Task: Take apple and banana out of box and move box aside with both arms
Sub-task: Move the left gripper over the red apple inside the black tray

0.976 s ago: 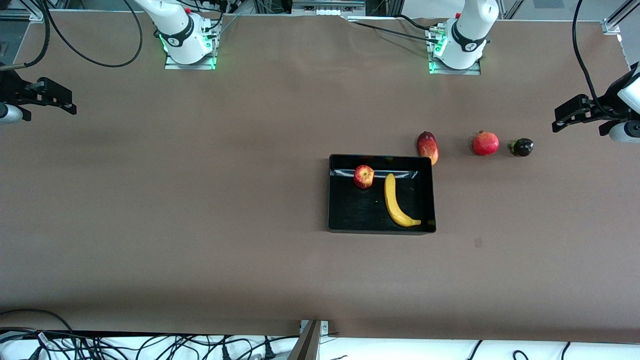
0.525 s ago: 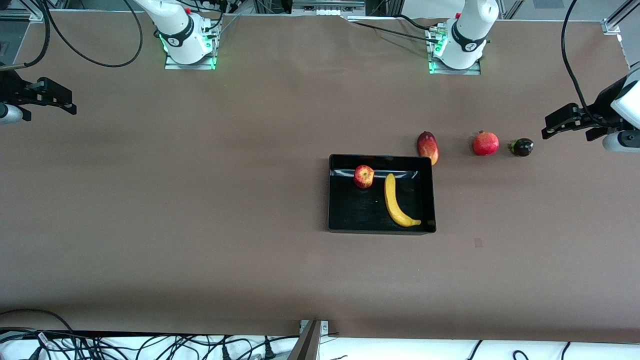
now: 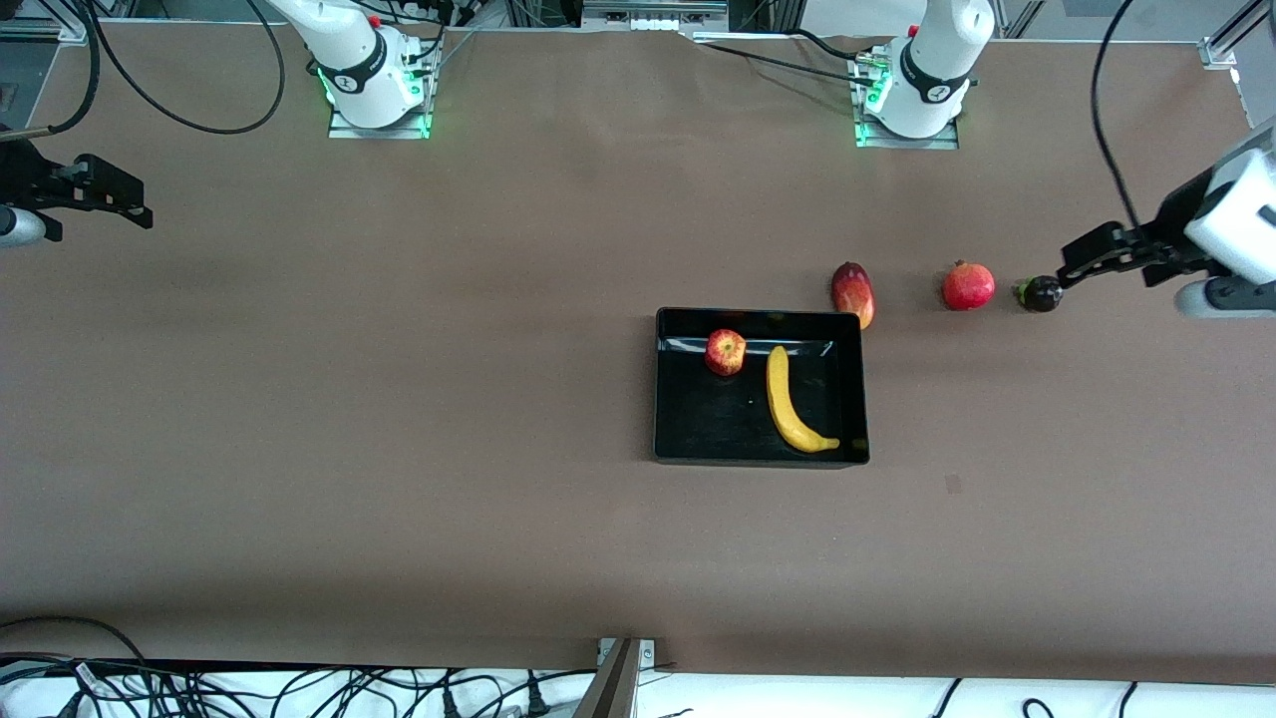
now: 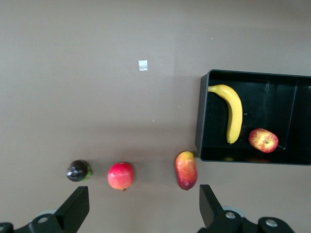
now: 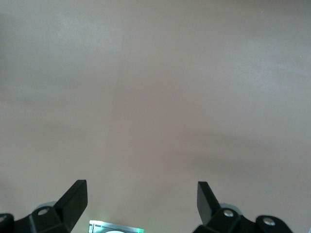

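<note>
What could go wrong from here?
1. The left claw, open, is over the dark purple fruit; with the pomegranate and mango beside it, it might knock or grab a distractor.
2. The mango touches the box corner and could roll when the box shifts.
3. The apple sits near the banana.

Mango (image 3: 853, 294), pomegranate (image 3: 968, 285), dark fruit (image 3: 1042, 294) in row on table (image 3: 399, 419).

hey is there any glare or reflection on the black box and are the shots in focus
Front view: a pale streak of glare crosses the floor of the box near the apple; fruits look sharp, with soft shadows. Left wrist view: thin bright lines show inside the box, and the banana is crisp. Right wrist view: only evenly lit brown table, with a green glow at one edge.
</note>
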{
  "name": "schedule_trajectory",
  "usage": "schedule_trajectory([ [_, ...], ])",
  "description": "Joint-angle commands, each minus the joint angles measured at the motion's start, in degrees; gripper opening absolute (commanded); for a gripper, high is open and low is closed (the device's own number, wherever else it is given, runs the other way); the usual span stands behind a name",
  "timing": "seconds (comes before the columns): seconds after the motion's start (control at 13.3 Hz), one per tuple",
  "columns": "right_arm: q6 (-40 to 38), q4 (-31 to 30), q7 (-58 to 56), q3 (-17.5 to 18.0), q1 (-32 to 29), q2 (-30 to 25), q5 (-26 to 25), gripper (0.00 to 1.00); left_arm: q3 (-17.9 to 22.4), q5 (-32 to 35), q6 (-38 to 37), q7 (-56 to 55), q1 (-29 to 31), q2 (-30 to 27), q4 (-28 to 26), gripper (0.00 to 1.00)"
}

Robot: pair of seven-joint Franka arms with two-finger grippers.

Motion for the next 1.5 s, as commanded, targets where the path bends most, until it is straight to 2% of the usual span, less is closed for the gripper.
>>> schedule_trajectory([
  [0.0, -0.9, 0.46, 0.19, 0.28, -0.33, -0.25, 1.02, 1.0, -0.73, 2.81, 2.37, -4.73, -2.61, 3.11, 0.17, 1.0],
  [0.3, -0.9, 0.46, 0.19, 0.37, -0.33, -0.25, 1.02, 1.0, -5.11, 2.73, 6.66, -16.84, -2.79, 7.67, 0.17, 1.0],
  [0.53, -0.9, 0.46, 0.19, 0.37, -0.33, -0.25, 1.02, 1.0, -6.62, 2.03, 11.24, -24.5, -3.75, 11.19, -0.36, 1.0],
  [0.68, -0.9, 0.46, 0.19, 0.28, -0.33, -0.33, 1.02, 1.0, -7.49, 1.94, 14.4, -27.85, -5.16, 13.82, -1.49, 1.0],
  [0.9, -0.9, 0.46, 0.19, 0.37, -0.33, -0.25, 1.02, 1.0, -11.7, 2.03, 16.88, -31.2, -5.25, 17.7, -1.76, 1.0],
  [1.05, -0.9, 0.46, 0.19, 0.28, -0.33, -0.25, 1.02, 1.0, -12.76, 1.16, 18.89, -32.33, -5.6, 19.1, -2.99, 1.0],
  [1.43, -0.99, 0.38, 0.19, 0.28, -0.33, -0.33, 1.03, 1.0, -16.72, 1.76, 32.33, -41.65, -8.42, 24.99, -9.05, 1.0],
])
